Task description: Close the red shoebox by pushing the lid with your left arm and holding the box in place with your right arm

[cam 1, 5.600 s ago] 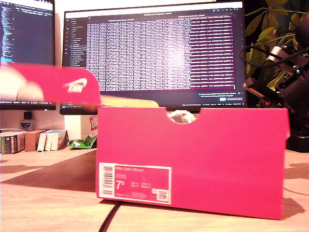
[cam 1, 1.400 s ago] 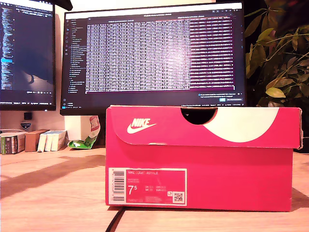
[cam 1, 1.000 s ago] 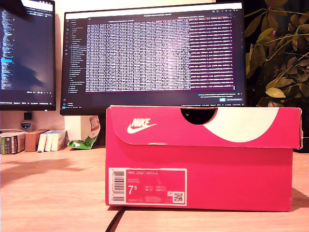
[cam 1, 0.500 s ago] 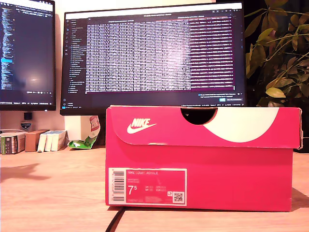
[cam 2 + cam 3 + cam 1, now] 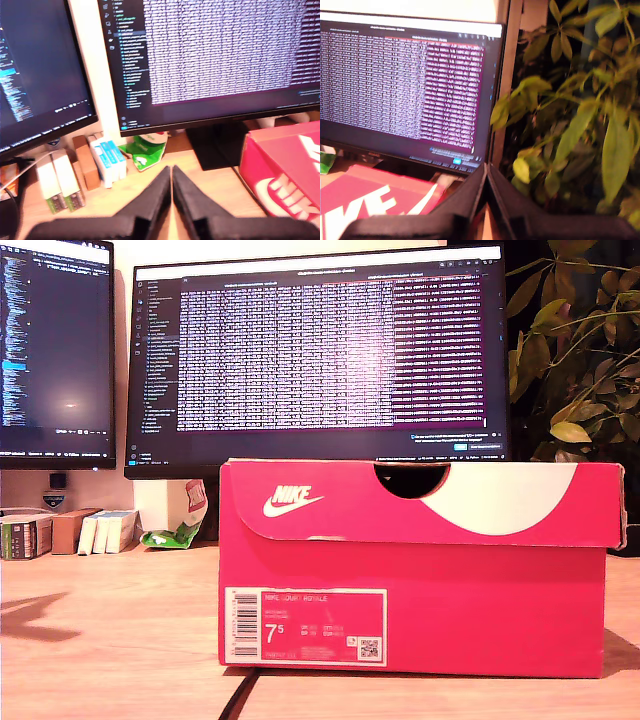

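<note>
The red shoebox (image 5: pixel 412 615) sits shut on the counter (image 5: pixel 110 640), lid (image 5: pixel 420 502) flush along the front edge. Both claws hang up off the box, my first claw (image 5: pixel 171 172) and my second claw (image 5: pixel 486 170) each pinched closed on nothing. Open counter at the exterior view's left.

On the closed red cardboard shoebox (image 5: pixel 415 615), you can read a white NIKE wordmark with swoosh (image 5: pixel 293 499) on its lid's front flap. Below that logo, the white rectangular size label (image 5: pixel 305 625) shows "7.5", a barcode and a QR code; its smaller print is illegible.
</note>
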Action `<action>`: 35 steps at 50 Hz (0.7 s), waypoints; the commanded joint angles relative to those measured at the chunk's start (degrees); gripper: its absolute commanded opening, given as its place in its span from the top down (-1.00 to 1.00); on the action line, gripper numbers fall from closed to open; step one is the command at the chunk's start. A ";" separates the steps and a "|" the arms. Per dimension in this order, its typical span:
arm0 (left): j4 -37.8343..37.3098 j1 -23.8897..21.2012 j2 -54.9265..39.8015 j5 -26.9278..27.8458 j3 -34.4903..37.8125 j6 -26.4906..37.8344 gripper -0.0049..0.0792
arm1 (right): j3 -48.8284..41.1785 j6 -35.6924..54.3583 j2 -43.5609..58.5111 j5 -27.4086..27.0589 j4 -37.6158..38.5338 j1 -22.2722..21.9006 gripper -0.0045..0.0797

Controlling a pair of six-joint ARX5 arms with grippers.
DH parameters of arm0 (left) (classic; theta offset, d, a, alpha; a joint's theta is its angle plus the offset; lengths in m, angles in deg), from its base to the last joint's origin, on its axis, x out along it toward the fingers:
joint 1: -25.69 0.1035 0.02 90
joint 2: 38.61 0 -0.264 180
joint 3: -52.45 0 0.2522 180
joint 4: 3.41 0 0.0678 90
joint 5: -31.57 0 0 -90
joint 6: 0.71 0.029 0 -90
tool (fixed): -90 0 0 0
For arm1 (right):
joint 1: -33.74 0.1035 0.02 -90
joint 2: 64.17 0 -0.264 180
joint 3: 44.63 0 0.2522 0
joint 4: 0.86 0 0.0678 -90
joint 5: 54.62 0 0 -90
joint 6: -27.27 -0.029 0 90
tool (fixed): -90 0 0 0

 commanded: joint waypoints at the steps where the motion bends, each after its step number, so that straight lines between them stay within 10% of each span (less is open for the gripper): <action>1: 1.95 -0.66 1.73 -0.70 3.56 -0.74 0.93 | -2.78 -0.59 -1.77 -0.02 0.28 -0.04 0.92; 35: 12.66 -2.86 18.62 -8.94 21.22 -5.86 0.93 | -17.09 -5.25 -20.02 -3.41 7.91 -0.02 0.92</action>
